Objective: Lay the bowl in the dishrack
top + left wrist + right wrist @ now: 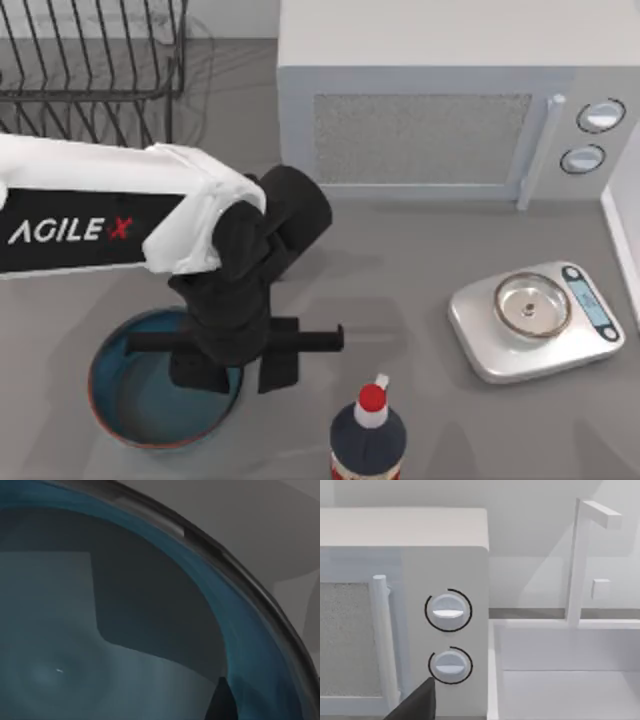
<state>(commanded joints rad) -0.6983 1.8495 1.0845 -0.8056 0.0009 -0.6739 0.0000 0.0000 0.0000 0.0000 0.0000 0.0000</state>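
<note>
Front-left of bench: bowl flat | left gripper directly over its right rim, jaw state can't tell | dishrack far-left corner, well apart | right arm parked, facing microwave

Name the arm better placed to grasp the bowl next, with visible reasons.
Left. Its hand hangs right over the bowl, whose blue inside sits close under the left wrist camera. The right wrist camera faces the microwave, away from the bowl.
</note>
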